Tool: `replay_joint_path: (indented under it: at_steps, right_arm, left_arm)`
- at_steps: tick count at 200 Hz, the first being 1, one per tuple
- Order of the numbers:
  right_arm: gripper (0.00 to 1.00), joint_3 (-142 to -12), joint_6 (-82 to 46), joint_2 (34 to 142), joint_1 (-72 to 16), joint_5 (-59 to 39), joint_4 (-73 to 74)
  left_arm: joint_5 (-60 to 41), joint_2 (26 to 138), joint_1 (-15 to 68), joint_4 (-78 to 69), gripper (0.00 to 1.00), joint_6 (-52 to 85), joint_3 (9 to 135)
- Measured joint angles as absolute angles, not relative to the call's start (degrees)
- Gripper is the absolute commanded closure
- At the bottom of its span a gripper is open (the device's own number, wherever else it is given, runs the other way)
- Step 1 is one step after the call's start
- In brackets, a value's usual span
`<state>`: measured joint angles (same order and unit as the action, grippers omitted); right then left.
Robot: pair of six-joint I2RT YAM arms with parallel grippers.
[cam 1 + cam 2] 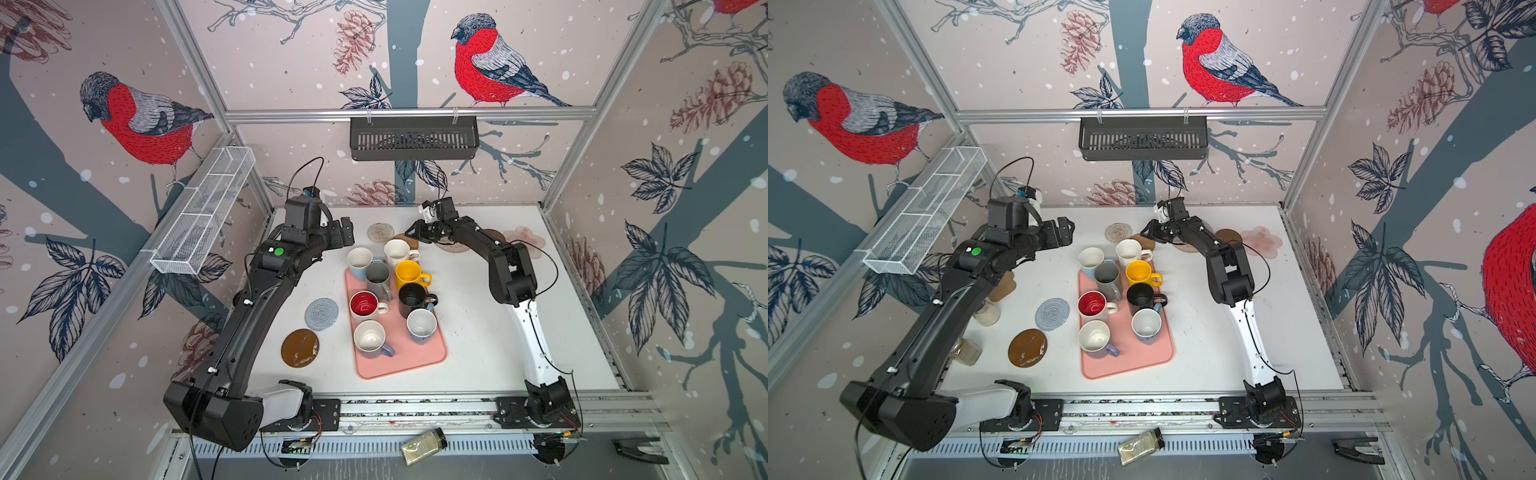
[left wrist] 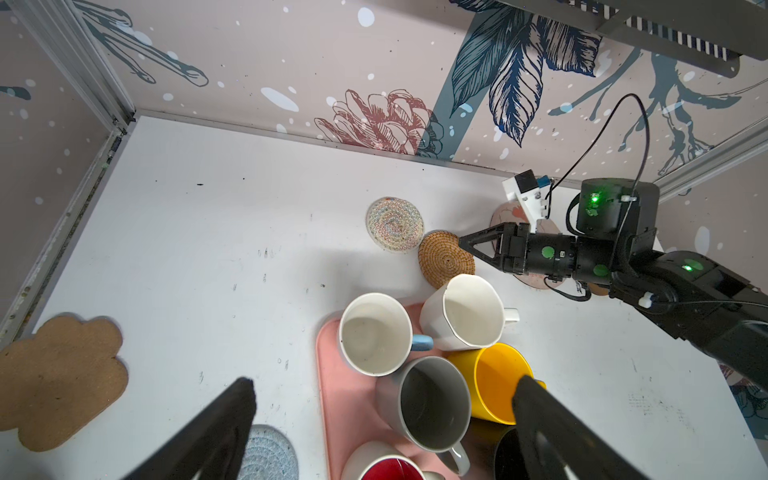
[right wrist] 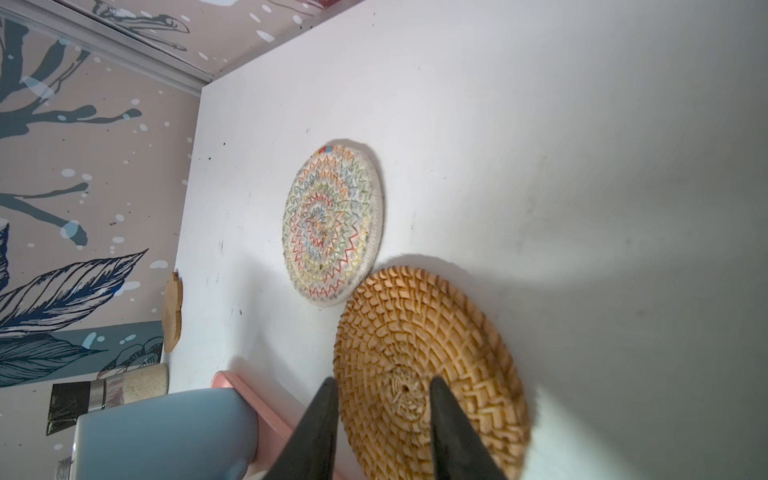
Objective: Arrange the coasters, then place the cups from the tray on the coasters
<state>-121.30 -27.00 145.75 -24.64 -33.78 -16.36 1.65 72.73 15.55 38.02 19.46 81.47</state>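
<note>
Several cups stand on the pink tray [image 1: 399, 359], among them light blue [image 1: 359, 259], white [image 1: 397, 251], grey [image 2: 434, 405] and yellow [image 1: 409, 274]. My left gripper [image 2: 384, 381] hangs wide open above the tray's far end, holding nothing. My right gripper [image 3: 382, 380] hovers over the rattan coaster [image 3: 432, 365] behind the white cup, its jaws a narrow gap apart with nothing pinched. The cream woven coaster [image 3: 332, 224] lies beside it. A blue-grey coaster [image 1: 321, 313] and a dark brown disc [image 1: 300, 348] lie left of the tray. The pink flower coaster [image 1: 525, 239] is at the far right.
A tan paw coaster [image 2: 62, 382] lies by the left wall. Two spice jars [image 1: 986, 311] [image 1: 966, 352] stand under my left arm, and a third jar [image 1: 424, 446] lies on the front ledge. A black basket [image 1: 413, 139] hangs on the back wall, a white wire basket [image 1: 203, 212] on the left.
</note>
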Motion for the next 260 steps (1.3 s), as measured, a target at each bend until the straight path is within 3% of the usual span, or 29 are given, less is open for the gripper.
replay_joint_path:
  at_steps: [78,204,230,260]
  right_arm:
    - [0.68,-123.0,-27.0,148.5,-24.9,-30.9,-17.0]
    - [0.68,-131.4,-27.1,152.2,-21.7,-23.1,-18.9]
    - [0.62,-131.9,-27.3,152.2,-21.1,-22.9,-19.4]
    - [0.49,-131.4,-27.4,151.7,-20.8,-23.4,-19.5]
  left_arm:
    - [-1.5,70.8,14.8,36.4,0.03,19.0,77.2]
    - [-4.3,71.6,13.9,34.2,0.04,17.5,75.5]
    - [-4.3,72.6,13.8,33.4,0.04,16.9,75.6]
    - [-5.5,76.0,12.6,33.2,0.14,16.3,78.5]
